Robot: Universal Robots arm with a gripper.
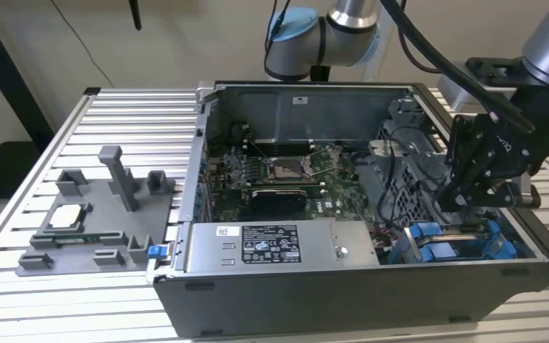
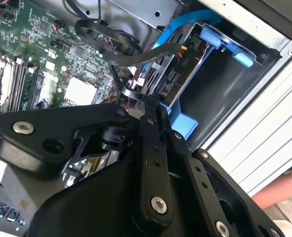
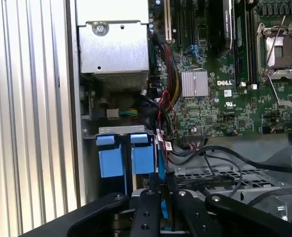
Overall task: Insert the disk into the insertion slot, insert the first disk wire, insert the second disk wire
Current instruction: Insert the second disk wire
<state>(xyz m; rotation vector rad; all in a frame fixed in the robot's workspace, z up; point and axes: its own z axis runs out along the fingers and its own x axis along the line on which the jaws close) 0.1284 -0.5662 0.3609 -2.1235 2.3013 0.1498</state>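
The disk (image 2: 174, 74) sits in the insertion slot (image 2: 220, 84) at the case's front right corner, with its bright blue carrier (image 1: 446, 244) around it. Blue carrier tabs (image 3: 121, 159) show in the first wrist view. My black gripper (image 1: 465, 211) hangs just above that bay. In the second wrist view its fingertips (image 2: 147, 104) are pressed together on a small black wire connector (image 2: 130, 94) with red leads, a short way from the disk's connector end. A black cable (image 2: 158, 49) and a blue cable (image 2: 185, 22) run over the disk.
The open case (image 1: 351, 300) lies on a slatted aluminium table (image 1: 112, 121). Motherboard (image 1: 274, 171), power supply (image 1: 274, 246) and loose cable bundles (image 3: 168, 84) crowd the inside. A grey parts fixture (image 1: 94, 214) stands at the exterior view's left. A hand (image 2: 284, 192) shows beside the case.
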